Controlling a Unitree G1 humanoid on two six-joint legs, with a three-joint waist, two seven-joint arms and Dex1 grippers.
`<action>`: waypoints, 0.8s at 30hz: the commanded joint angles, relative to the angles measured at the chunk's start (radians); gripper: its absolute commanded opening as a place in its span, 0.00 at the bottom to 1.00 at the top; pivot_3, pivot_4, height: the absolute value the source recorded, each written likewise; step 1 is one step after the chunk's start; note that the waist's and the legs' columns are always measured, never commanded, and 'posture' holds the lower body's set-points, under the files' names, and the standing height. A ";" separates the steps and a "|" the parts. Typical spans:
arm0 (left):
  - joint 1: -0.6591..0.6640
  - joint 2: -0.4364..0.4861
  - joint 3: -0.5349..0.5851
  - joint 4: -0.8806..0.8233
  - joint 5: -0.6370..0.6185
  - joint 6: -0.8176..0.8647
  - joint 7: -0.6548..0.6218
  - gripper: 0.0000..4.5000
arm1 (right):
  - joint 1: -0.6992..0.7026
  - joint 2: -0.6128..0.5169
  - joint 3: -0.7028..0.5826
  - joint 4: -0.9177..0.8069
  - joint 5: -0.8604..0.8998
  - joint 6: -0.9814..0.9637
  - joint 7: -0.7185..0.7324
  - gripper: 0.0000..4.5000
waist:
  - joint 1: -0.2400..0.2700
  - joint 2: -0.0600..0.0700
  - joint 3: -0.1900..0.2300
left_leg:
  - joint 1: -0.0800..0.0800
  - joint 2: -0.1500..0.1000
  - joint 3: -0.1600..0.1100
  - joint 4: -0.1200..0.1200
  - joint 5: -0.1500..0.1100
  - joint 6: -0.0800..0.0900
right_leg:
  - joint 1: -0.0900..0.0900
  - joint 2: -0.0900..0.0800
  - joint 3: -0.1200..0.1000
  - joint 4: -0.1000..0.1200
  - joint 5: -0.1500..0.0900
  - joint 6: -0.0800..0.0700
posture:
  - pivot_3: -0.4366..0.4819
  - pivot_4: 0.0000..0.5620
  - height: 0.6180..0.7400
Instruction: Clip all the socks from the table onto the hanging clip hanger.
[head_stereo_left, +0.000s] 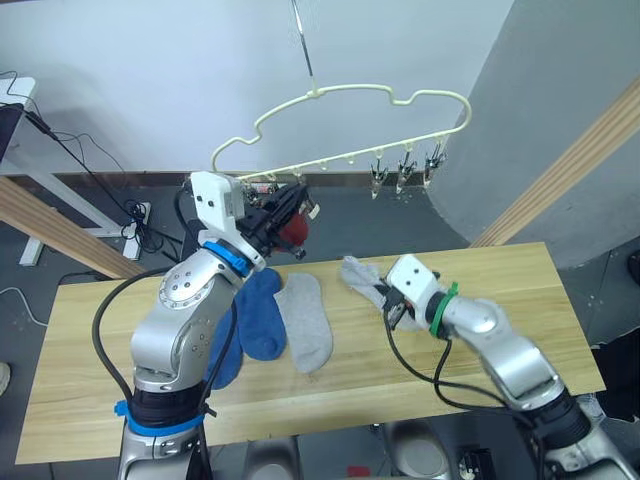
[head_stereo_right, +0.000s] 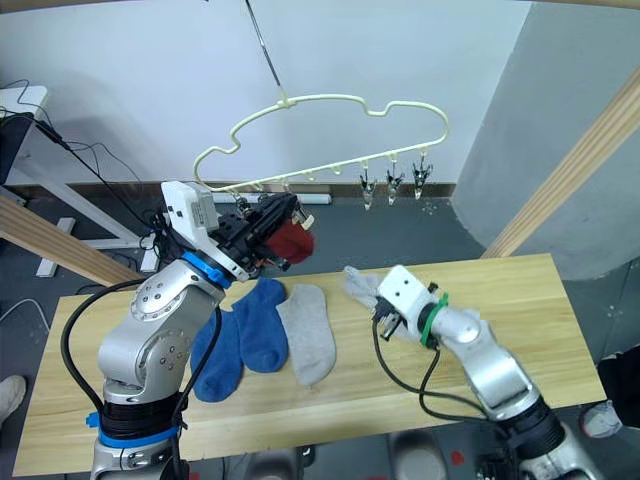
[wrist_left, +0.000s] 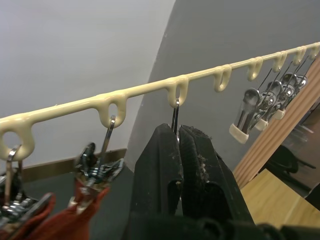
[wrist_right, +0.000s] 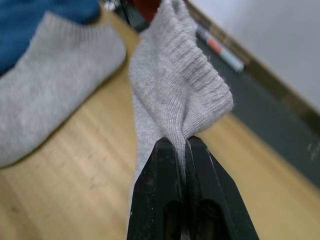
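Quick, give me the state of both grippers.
Left gripper: shut, pinching a metal clip on the clip hanger.
Right gripper: shut on a light grey sock over the table.

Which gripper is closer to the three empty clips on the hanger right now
Left. The left gripper is up at the clip hanger, beside the red sock; the right gripper is low, pinching a grey sock.
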 joint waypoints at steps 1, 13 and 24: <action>-0.027 0.004 0.036 -0.041 -0.089 0.046 -0.010 0.00 | -0.052 0.005 -0.038 0.020 0.049 -0.072 0.074 0.01 | 0.001 -0.001 0.000 | 0.000 0.000 0.000 0.000 0.000 0.000 | 0.000 0.000 0.000 -0.001 0.000 0.000 | 0.26 0.64 1.00; -0.040 0.031 0.053 -0.046 -0.157 0.100 0.000 0.00 | -0.129 0.133 -0.065 0.106 0.118 -0.175 0.113 0.01 | 0.006 -0.001 0.003 | -0.001 0.000 0.000 -0.001 0.000 0.000 | 0.000 -0.002 0.000 -0.002 0.003 -0.005 | 0.28 0.64 1.00; -0.032 0.025 0.033 -0.051 -0.158 0.097 0.005 0.00 | -0.147 0.165 -0.076 0.113 0.116 -0.195 0.113 0.01 | 0.008 0.000 0.004 | -0.001 0.000 0.000 -0.001 0.000 0.000 | 0.000 -0.002 0.000 -0.002 0.003 -0.005 | 0.28 0.64 1.00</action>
